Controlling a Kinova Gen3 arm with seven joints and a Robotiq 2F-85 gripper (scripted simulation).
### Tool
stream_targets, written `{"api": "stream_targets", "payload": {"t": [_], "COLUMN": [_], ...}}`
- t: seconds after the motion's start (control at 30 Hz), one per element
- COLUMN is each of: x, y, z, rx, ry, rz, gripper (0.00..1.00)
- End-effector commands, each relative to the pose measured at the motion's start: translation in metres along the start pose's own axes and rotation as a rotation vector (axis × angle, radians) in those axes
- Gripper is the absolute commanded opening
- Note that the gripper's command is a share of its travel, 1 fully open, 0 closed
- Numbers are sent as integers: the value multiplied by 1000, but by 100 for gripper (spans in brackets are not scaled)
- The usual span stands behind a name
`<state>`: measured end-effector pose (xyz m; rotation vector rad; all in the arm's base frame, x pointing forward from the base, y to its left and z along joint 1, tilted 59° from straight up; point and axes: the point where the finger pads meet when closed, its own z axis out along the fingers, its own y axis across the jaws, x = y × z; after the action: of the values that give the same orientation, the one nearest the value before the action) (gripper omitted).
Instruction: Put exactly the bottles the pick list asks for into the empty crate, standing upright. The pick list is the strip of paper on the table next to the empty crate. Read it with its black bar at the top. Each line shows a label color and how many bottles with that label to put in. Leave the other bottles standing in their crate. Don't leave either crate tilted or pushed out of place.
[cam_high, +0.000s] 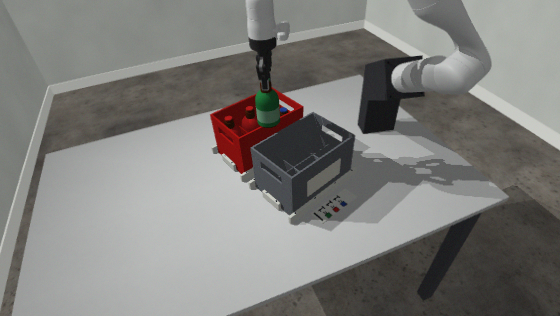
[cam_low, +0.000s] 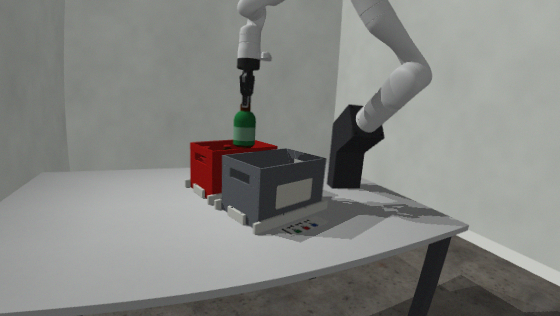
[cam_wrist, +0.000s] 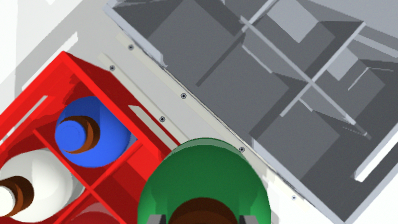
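Green glass-like bottle (cam_high: 267, 107) (cam_low: 244, 127) (cam_wrist: 205, 170), pale green label: suspended directly beneath the gripper (cam_high: 265, 82) (cam_low: 245, 102) (cam_wrist: 203, 220), neck down from the fingertips, body upright. Gripper state: closed on the brown neck of this bottle, one finger on each side.

Below the gripper: red crate (cam_high: 252, 145) (cam_low: 200, 172) (cam_wrist: 63, 60), level by eye. The wrist view shows the held bottle overlapping its edge nearest the grey crate (cam_high: 280, 185) (cam_low: 242, 200) (cam_wrist: 345, 215). That second crate sits lower than the gripper and off to its side, just beside the red one, upright; compartments visible from above hold no bottles.

Other bottles, all lower than the gripper and standing in the red crate: two red-capped bottles (cam_high: 249, 117), a blue bottle (cam_high: 283, 110) (cam_wrist: 107, 145) and a white bottle (cam_wrist: 42, 185). White one and blue one are neighbours, separated by a divider.

Farther from the gripper, past the grey crate: pick list (cam_high: 334, 209) (cam_low: 302, 227), flat on the table (cam_high: 125, 225) (cam_low: 125, 240), with a black bar and green, red and blue marks. Counts too small to read.
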<state>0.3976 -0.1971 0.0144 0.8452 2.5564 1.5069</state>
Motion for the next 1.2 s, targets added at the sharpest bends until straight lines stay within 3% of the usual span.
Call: {"api": "stream_targets", "payload": {"t": [0.0,1.17], "x": [5,67], "y": [-1,-8], "z": [-1,-1], "rx": [1,1], "ry": [-3,-3], "rz": [0,0], "gripper": [10,10]}}
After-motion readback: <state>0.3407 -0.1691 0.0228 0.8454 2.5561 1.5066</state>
